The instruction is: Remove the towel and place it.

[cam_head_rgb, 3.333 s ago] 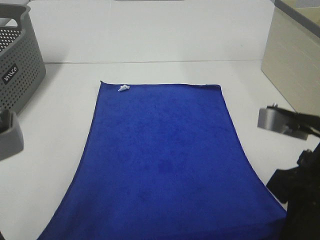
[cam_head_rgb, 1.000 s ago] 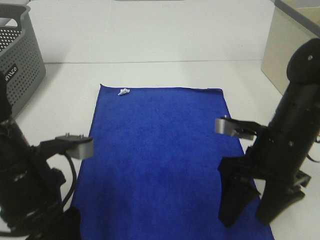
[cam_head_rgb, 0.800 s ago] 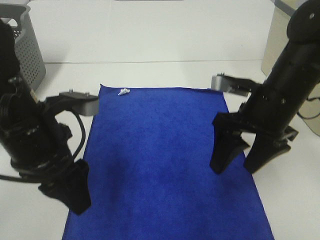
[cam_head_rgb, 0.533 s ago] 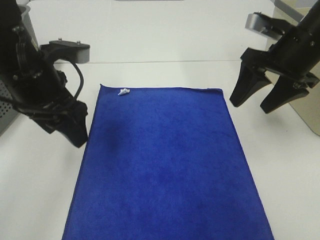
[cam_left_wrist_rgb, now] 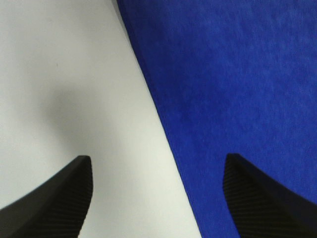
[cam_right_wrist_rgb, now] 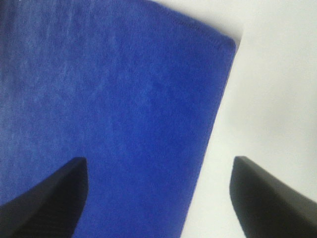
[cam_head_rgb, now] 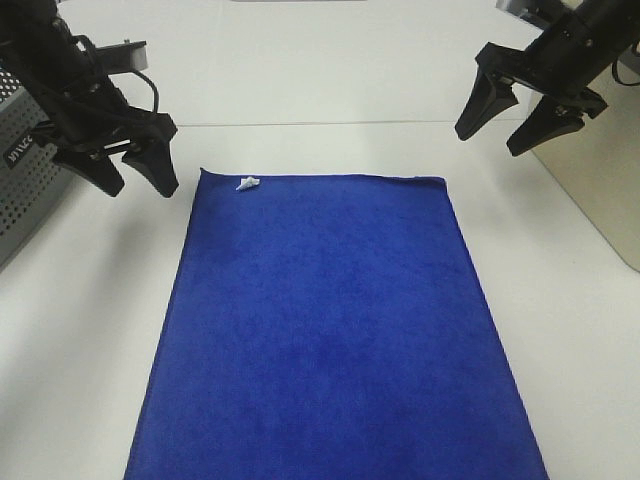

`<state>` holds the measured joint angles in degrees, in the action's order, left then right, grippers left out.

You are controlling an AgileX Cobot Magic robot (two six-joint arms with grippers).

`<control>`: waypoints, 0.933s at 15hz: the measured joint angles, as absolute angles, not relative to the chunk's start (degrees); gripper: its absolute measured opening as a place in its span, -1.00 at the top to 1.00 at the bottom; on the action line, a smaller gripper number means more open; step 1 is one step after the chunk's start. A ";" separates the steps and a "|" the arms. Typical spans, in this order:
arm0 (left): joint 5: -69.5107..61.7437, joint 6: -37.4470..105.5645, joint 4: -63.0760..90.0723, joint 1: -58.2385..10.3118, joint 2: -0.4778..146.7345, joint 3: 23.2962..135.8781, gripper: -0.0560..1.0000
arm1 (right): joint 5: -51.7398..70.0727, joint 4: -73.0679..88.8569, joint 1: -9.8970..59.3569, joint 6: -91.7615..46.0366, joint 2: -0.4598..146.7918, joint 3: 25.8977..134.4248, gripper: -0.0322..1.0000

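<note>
Both claws spread and empty above the far corners of the towel (cam_head_rgb: 335, 330), which lies flat on the table (cam_head_rgb: 80, 330).
Left gripper (cam_head_rgb: 138, 190) hangs just outside the far-left corner and right gripper (cam_head_rgb: 488, 142) just beyond the far-right one. Risk: the thin edge lies flush with the table, so fingers may close on nothing or scrape the top; if only one corner is caught, the towel would drag. White tag (cam_head_rgb: 246, 183) has no readable print; the basket (cam_head_rgb: 20, 190) label is partly hidden and illegible.

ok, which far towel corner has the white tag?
Far-left corner of the towel, by the left claw: the white tag sits there. The far-right corner is plain blue.
</note>
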<state>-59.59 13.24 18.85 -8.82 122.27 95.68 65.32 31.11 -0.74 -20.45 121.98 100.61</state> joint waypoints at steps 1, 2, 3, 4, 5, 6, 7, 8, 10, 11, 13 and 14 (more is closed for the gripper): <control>-59.70 13.24 19.82 -8.65 125.25 99.29 -0.42 | 65.43 31.11 -0.74 -20.45 124.39 103.42 -0.55; -59.76 13.24 20.45 -8.65 127.71 102.62 -0.42 | 65.37 31.11 -0.74 -20.34 126.51 105.77 -0.55; -59.76 13.24 21.49 -8.65 130.23 106.05 -0.42 | 65.03 31.11 -0.74 -19.88 128.92 108.23 -0.55; -59.76 13.24 22.46 -8.65 132.58 108.98 -0.42 | 64.92 31.11 -0.74 -19.54 131.61 110.75 -0.55; -59.76 13.24 22.92 -8.65 135.10 111.78 -0.42 | 64.92 31.11 -0.74 -19.48 133.90 112.76 -0.55; -59.76 13.24 23.38 -8.65 137.45 114.71 -0.42 | 64.92 31.05 -0.74 -19.48 136.08 114.31 -0.55; -59.76 13.12 24.06 -8.65 139.40 117.34 -0.42 | 64.86 31.05 -0.74 -19.54 137.80 115.28 -0.55; -59.87 13.12 25.21 -8.65 141.86 120.44 -0.42 | 64.74 31.05 -0.74 -19.54 139.23 115.85 -0.55; -60.39 13.12 26.93 -8.65 146.51 125.99 -0.42 | 63.48 31.05 -0.74 -20.00 141.18 115.97 -0.55; -60.79 13.24 27.22 -8.65 148.34 128.23 -0.42 | 62.85 31.05 -0.69 -20.23 142.04 116.08 -0.55; -61.48 13.29 27.90 -8.65 150.80 131.15 -0.42 | 62.11 30.65 0.06 -20.51 143.35 116.14 -0.54; -61.48 13.29 27.96 -8.65 151.32 131.78 -0.42 | 61.36 30.25 0.80 -20.51 143.64 116.37 -0.54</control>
